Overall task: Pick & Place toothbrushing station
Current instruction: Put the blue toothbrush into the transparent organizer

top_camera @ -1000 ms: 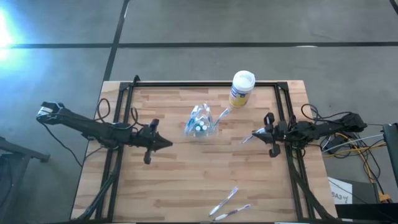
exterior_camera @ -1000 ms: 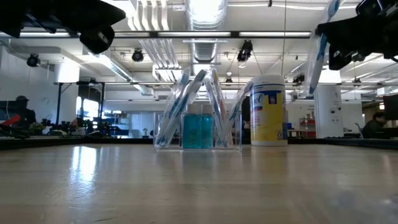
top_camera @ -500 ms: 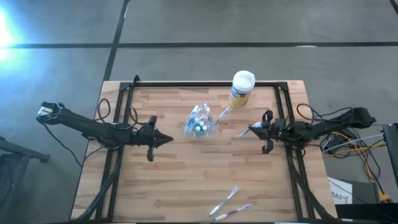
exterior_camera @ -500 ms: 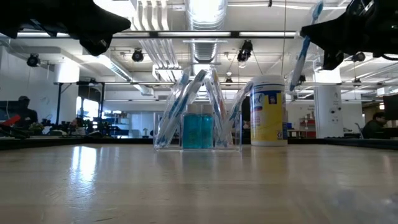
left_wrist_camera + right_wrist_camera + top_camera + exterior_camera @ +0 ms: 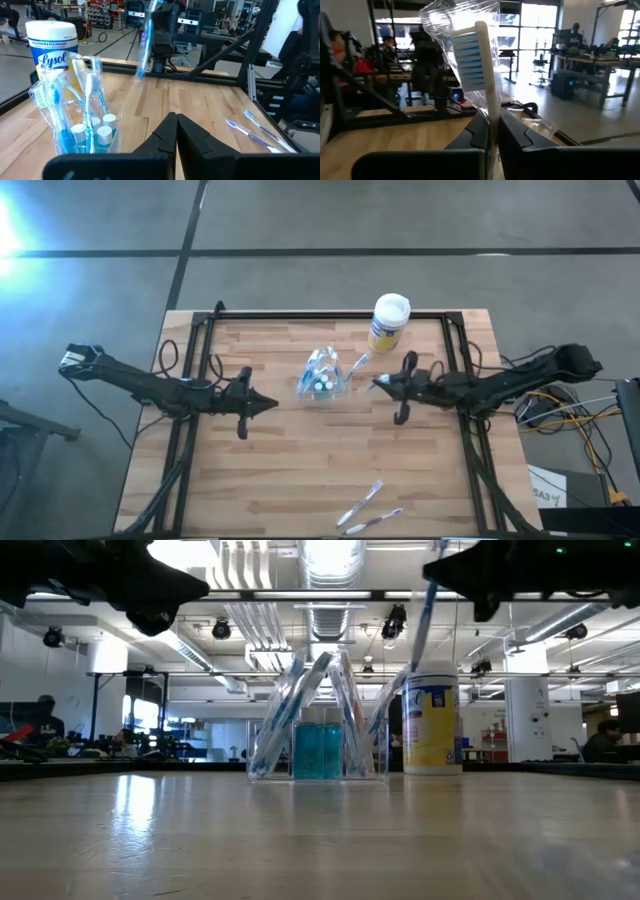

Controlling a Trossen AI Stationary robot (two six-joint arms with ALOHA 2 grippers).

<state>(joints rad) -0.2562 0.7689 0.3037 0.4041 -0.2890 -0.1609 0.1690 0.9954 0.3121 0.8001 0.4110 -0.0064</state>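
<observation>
Two claws are in view over the pale wooden slatted counter point(image 5: 300, 470). The right claw point(image 5: 380, 384) is clamped on a white-handled, blue-bristled toothbrush in a crinkled clear wrapper point(image 5: 480, 65), held bristles-up between its fingers. The left claw point(image 5: 268, 405) is pressed closed on nothing and hovers above the counter.

The small see-through clear plastic toothbrushing station point(image 5: 321, 376), already stocked with several wrapped brushes and blue-tinted contents, is seen standing on the counter between the two claws, nearer the right one and just ahead of its tip. A yellow canister with a white lid point(image 5: 388, 321) stands just behind the right claw's tip, apart from the station. Two loose unwrapped toothbrushes point(image 5: 365, 508) lie well away from both claws, at the counter's near edge.

Handling: the station is judged light, rigid, smooth-walled and easily tipped or slid; its thin walls could crack under a hard pinch. Hold is best taken across a side wall or rim, low, clear of the leaning brushes. The held toothbrush is light and stiff, its film slippery.

Change noted: one second earlier the right claw was beside the counter's right rail; it has been carried inward with the brush toward the station. The left claw has shifted only slightly. The station, canister and loose brushes are unmoved.
</observation>
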